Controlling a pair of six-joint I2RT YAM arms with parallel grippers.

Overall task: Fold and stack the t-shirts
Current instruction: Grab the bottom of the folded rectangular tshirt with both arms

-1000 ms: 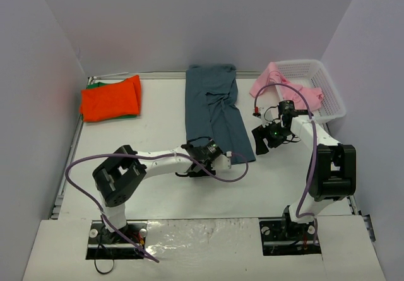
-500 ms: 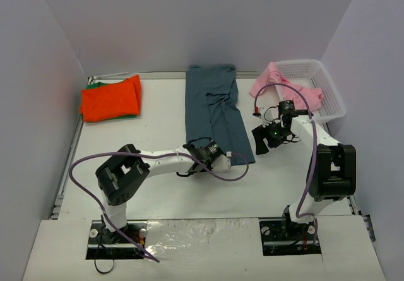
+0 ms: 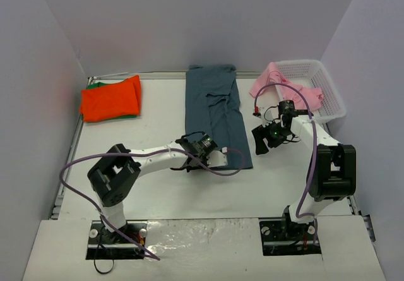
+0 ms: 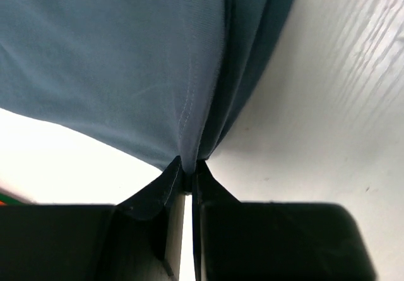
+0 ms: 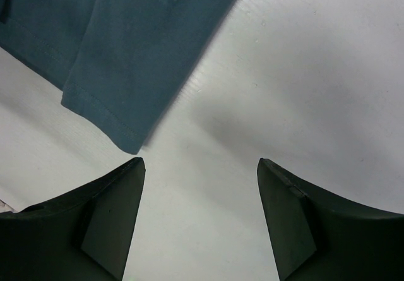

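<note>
OK, slate-blue t-shirt (image 3: 213, 107) is lying lengthwise mid-tabletop (image 3: 158, 186), folded into a long narrow strip with a few creases down its middle. Its far end reaches the back edge of the tabletop.

Left gripper (image 3: 203, 147) sits at the shirt's near-left corner, clenched on the cloth. The left wrist view shows the hem pinched between the two fingers (image 4: 151, 199), and the fabric fans out taut from the pinch, with a fold line running straight into it. The near-right corner of the shirt lies flat on the tabletop.

Right gripper (image 3: 265, 137) is just right of the shirt's near-right corner, not touching it. Fingers are spread wide with nothing between them but bare tabletop; its wrist view catches only that corner and its stitched hem at upper left.

Well left of the blue shirt, by the back-left corner: orange-red t-shirt (image 3: 110, 98), folded. The green t-shirt (image 3: 95, 86) is under it, only a sliver showing at its edges.

Right of the blue shirt, at the back: light pink t-shirt (image 3: 268, 79), crumpled and draped over the left rim of the white basket (image 3: 328, 91), part of it inside.
</note>
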